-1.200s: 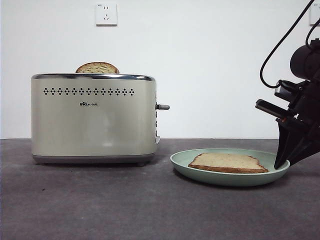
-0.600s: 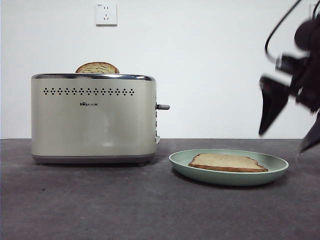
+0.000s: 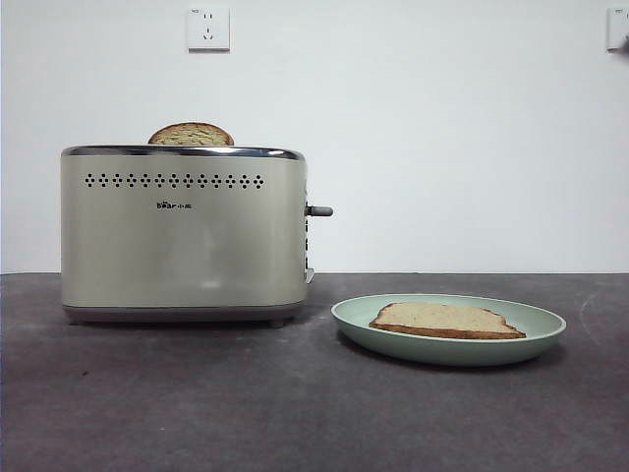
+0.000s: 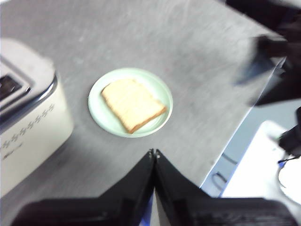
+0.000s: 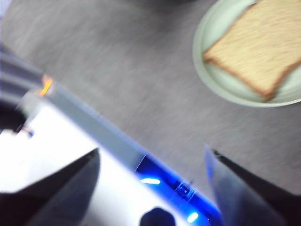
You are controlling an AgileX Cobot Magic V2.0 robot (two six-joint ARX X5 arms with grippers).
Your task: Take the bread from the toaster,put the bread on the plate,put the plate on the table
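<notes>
The bread (image 3: 447,320) lay flat on the plate (image 3: 543,324), at 3 o'clock from the toaster (image 3: 184,233). The left gripper (image 4: 154,153) was pressed together, and the right gripper (image 5: 153,155) stood wide apart; both held nothing.

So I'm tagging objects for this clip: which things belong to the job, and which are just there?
Job:
bread, lying on the plate
plate, resting on the table
table
toaster

Just there:
darker slice standing in the toaster
wall socket

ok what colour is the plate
Pale green: the plate shows best in the front view, with a tan slice of bread lying on it.
</notes>
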